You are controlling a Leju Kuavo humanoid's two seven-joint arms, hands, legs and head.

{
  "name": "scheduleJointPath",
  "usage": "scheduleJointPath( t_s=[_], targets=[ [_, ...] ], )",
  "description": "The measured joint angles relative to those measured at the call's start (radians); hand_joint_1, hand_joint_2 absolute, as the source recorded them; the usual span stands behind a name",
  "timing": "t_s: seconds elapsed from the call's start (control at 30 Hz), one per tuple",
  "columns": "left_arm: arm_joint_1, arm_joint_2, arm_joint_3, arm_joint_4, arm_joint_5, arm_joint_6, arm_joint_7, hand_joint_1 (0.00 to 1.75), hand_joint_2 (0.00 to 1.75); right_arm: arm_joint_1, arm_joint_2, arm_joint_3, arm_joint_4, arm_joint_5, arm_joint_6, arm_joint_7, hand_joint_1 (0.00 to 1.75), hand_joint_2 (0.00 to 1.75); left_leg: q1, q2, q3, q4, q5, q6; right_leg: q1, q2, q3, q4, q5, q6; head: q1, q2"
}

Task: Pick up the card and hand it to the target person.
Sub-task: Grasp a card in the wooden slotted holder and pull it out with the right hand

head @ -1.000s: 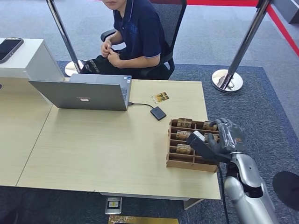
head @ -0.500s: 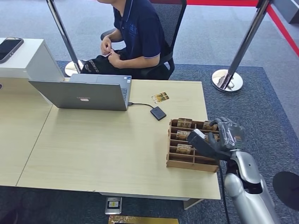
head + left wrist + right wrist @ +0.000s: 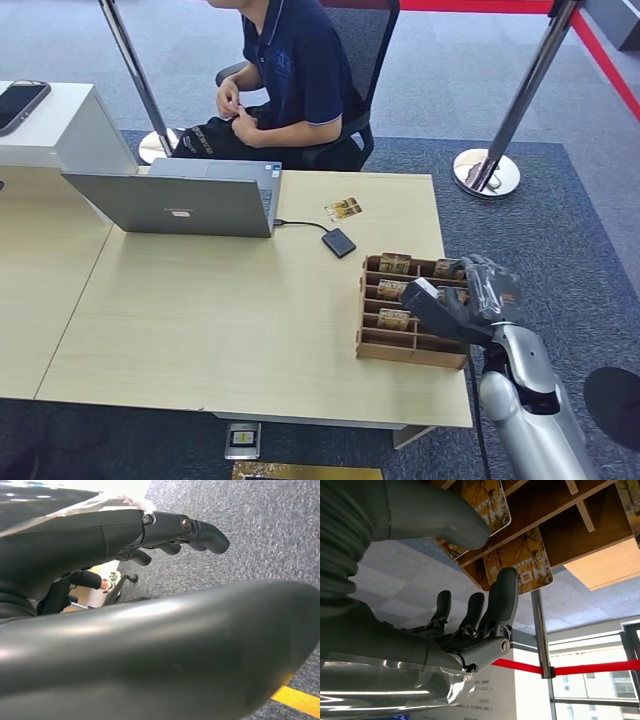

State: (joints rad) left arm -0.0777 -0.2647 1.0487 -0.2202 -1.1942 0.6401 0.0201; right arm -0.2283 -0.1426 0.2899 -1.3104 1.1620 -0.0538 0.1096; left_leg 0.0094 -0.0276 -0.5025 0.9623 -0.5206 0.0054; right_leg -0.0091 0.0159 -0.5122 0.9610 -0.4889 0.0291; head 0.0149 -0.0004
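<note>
A person (image 3: 294, 70) sits at the table's (image 3: 226, 320) far side. My left hand (image 3: 181, 530) hangs over carpet, fingers apart, empty. At right, my right hand (image 3: 472, 300) hovers spread over the wooden tray (image 3: 407, 345), touching no card (image 3: 523, 562).

Brown tray (image 3: 369, 345), yellow-brown printed cards (image 3: 394, 263), pale wood table (image 3: 226, 310), grey laptop (image 3: 177, 205), navy shirt (image 3: 302, 65), red tape (image 3: 483, 6).
</note>
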Motion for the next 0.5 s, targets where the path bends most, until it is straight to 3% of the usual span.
scheduleJointPath(
  t_s=[0.5],
  targets=[
    [0.000,0.004,0.000,0.000,-0.016,-0.001,0.010,0.00,0.00,0.011,0.001,0.000,0.002,0.005,0.000,0.021,0.86,1.75,0.000,0.000,0.000,0.000,0.000,0.000,0.000,0.000,0.000,0.000,0.000,0.000,0.000,0.000]
  ],
)
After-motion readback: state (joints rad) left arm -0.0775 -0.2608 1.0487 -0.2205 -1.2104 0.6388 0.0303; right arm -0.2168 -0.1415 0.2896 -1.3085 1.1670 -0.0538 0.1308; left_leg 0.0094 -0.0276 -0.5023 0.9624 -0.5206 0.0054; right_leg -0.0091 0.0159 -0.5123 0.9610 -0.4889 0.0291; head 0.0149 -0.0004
